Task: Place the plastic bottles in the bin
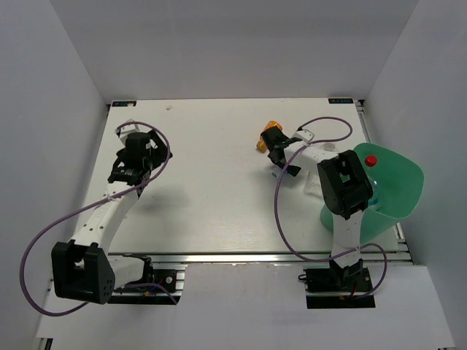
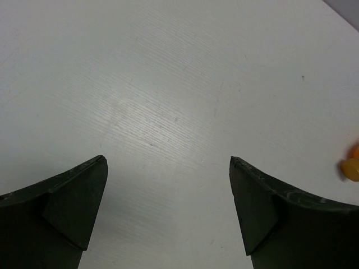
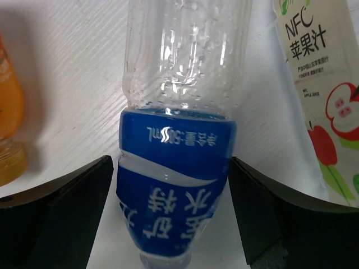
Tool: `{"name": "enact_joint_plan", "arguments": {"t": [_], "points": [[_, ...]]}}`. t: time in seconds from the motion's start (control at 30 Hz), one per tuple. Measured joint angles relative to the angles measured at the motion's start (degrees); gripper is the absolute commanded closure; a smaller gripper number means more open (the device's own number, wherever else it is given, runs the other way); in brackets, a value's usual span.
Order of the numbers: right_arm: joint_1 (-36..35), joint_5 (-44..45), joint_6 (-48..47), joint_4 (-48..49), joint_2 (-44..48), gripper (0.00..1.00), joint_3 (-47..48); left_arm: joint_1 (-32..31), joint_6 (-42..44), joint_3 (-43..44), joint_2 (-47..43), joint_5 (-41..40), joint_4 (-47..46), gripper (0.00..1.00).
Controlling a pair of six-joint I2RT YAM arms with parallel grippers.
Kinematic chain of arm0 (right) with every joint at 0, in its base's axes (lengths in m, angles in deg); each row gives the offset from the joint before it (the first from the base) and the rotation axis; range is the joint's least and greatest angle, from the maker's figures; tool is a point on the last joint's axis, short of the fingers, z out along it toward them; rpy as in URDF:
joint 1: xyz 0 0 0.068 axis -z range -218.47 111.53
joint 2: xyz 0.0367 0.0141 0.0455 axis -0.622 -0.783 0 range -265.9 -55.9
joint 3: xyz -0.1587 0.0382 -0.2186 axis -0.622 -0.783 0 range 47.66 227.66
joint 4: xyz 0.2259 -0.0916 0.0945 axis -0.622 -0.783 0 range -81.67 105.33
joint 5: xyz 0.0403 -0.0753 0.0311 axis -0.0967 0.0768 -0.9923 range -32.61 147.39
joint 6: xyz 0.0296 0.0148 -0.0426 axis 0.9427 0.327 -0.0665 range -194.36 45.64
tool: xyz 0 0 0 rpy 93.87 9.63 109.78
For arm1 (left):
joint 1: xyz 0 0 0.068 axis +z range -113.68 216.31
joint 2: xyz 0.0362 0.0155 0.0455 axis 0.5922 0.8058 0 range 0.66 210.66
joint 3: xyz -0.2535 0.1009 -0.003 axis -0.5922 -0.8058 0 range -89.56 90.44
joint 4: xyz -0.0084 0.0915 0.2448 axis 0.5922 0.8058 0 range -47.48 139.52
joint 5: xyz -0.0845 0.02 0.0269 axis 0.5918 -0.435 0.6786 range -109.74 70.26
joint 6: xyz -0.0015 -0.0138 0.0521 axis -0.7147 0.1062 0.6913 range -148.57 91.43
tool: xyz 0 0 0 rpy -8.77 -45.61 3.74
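A clear bottle with a blue label point(image 3: 174, 168) lies on the white table between the fingers of my right gripper point(image 3: 171, 185). The jaws stand wide on either side of the label, not closed on it. An orange bottle point(image 3: 8, 129) lies to its left and also shows in the top view point(image 1: 268, 135). A bottle with a green-white apple-juice label point(image 3: 320, 84) lies to its right. The mint-green bin point(image 1: 394, 189) stands at the table's right edge, with a red cap point(image 1: 371, 160) showing in it. My right gripper point(image 1: 281, 157) reaches left of the bin. My left gripper point(image 2: 168, 185) is open and empty over bare table.
My left gripper point(image 1: 135, 157) hovers at the far left of the table. The orange bottle's tip point(image 2: 350, 167) shows at the right edge of the left wrist view. Purple cables loop from both arms. White walls enclose the table on three sides.
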Motion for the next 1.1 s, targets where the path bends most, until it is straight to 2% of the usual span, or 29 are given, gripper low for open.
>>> {"name": "enact_joint_plan", "arguments": {"t": [0.03,0.13,0.37,0.57,0.7,0.87,0.93,1.1], "points": [[0.26,-0.15,-0.59,0.98,0.0,0.18,-0.74,0.0,0.76,-0.33,-0.81,0.76,-0.5,0.02],[0.59,-0.17,-2.27,3.69,0.04,0.34,-2.56,0.02,3.13,-1.05,-4.17,4.37,-2.12,0.02],[0.39,0.66,-4.98,8.63,6.64,0.55,-9.97,0.0,6.58,-0.17,-10.71,14.56,-7.28,0.02],[-0.79,-0.83,-14.47,14.58,18.08,0.58,-13.16,0.0,7.37,1.7,-11.26,20.57,-8.85,0.02],[-4.7,-2.43,-25.64,21.07,26.8,0.58,-12.79,0.0,7.45,2.27,-11.76,23.5,-9.38,0.02],[-7.89,-9.81,-40.41,24.87,36.76,0.58,-12.0,0.0,7.82,2.47,-12.52,25.51,-10.14,0.02],[-7.8,-9.22,-45.86,25.83,41.97,0.54,-12.5,0.0,7.91,2.47,-12.74,25.77,-10.16,0.02],[-4.28,-3.28,-52.72,25.27,58.84,0.56,-18.67,0.0,8.61,1.99,-13.68,28.87,-11.39,0.02]]}}
